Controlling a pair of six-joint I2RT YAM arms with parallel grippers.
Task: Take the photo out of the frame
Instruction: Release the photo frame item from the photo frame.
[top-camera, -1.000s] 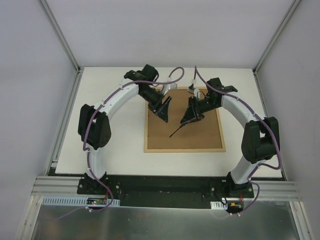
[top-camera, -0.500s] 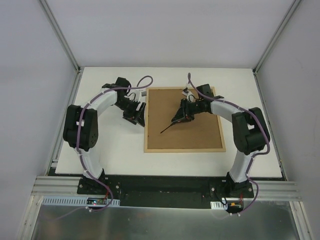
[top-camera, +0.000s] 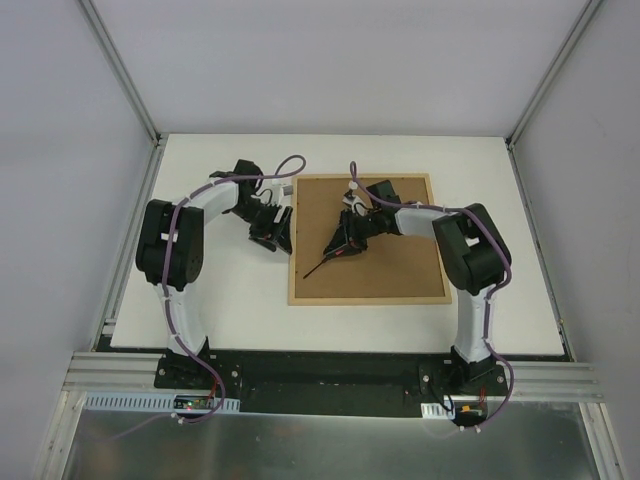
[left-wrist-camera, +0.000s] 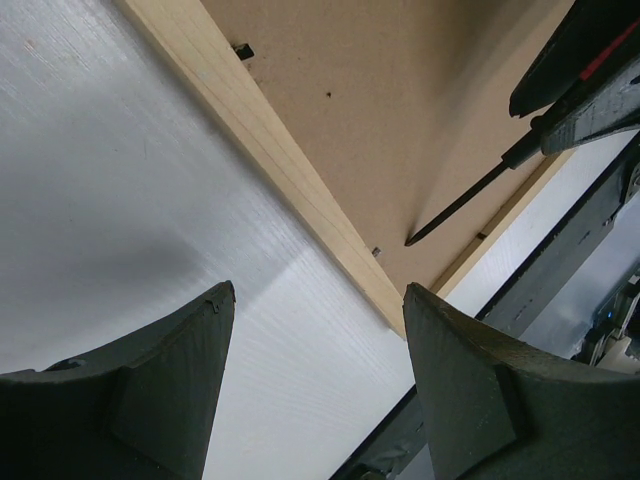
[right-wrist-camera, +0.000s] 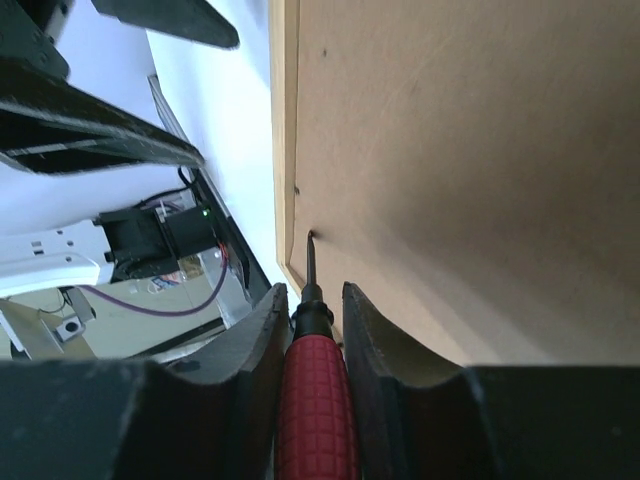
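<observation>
White right arm (top-camera: 425, 213), screwdriver (right-wrist-camera: 316, 410) low over frame (top-camera: 400, 272)

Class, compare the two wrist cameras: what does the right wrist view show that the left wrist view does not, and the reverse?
Only the right wrist view: a close view of the red handle of the screwdriver clamped in the right gripper. Only the left wrist view: a close view of the left gripper open, nothing in it, above the white table. Both: the frame's brown back and the screwdriver's dark shaft, with the tip at the edge of the frame.

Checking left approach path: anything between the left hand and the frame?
No: only bare table between left hand and frame, per left wrist view.
</observation>
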